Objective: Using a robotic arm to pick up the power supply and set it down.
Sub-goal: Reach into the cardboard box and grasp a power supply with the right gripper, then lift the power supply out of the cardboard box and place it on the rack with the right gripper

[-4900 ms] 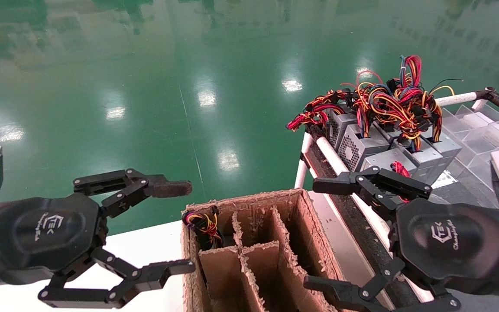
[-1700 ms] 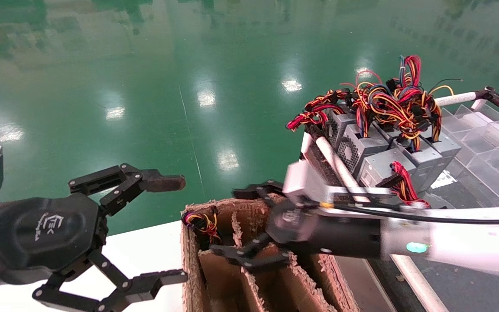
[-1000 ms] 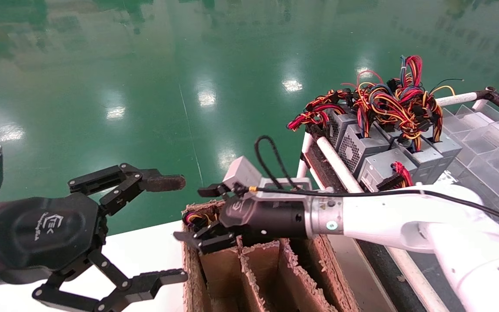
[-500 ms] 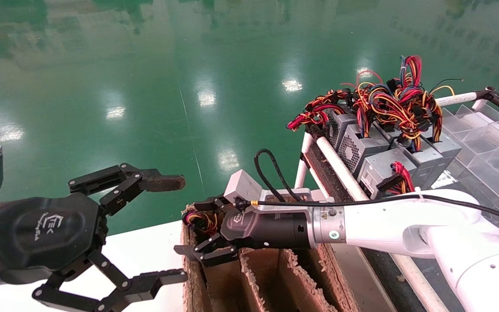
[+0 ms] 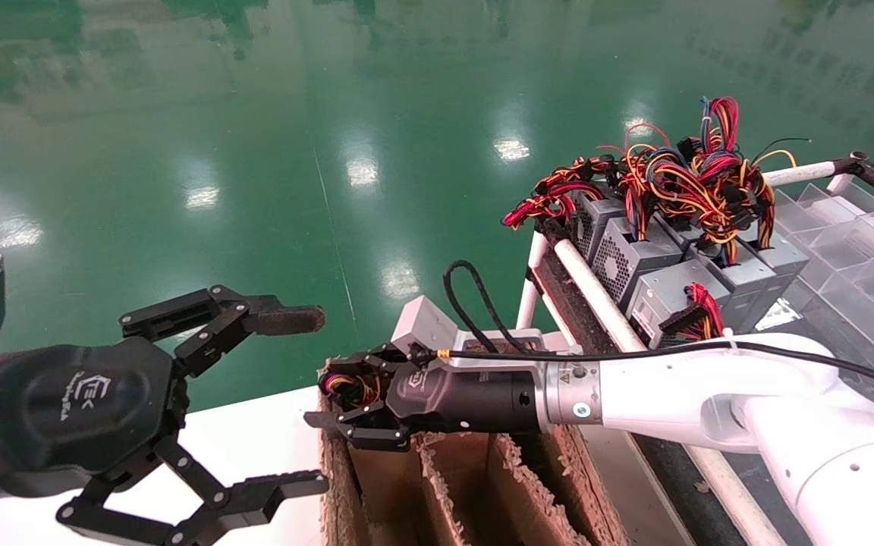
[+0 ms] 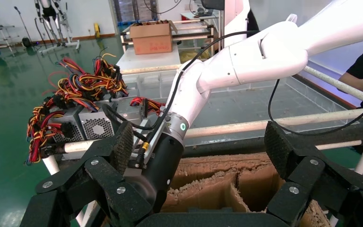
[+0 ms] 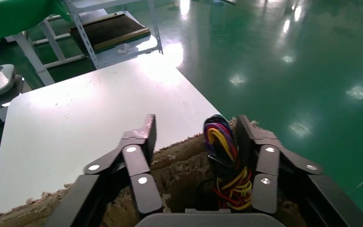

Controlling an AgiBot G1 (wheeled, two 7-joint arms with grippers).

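Observation:
The white robotic arm [image 5: 680, 387] reaches across the cardboard box [image 5: 444, 470] to its far-left compartment. Its black right gripper [image 5: 328, 400] is open over that compartment. A bundle of red, yellow and purple wires [image 5: 347, 385] sticks out between the jaws. In the right wrist view the wires [image 7: 224, 156] lie against one finger [image 7: 257, 156], while the other finger [image 7: 137, 156] stands apart over the box rim. The right gripper [image 7: 196, 127] holds nothing. The power supply's grey body is hidden down in the compartment. My left gripper [image 5: 319, 400] is parked open at the left.
Several more grey power supplies [image 5: 634, 258] with tangled wires [image 5: 695, 174] stand on a white-tube rack [image 5: 581, 280] at the right. Clear plastic bins [image 5: 854, 227] lie beyond them. The box has ragged dividers [image 6: 217, 189] and sits on a white table [image 7: 90, 109] above green floor [image 5: 255, 152].
The right arm swung from the right side across the box to its far-left compartment and came down over the wires. Its jaws have narrowed around them. The left gripper stayed in place but opened wider.

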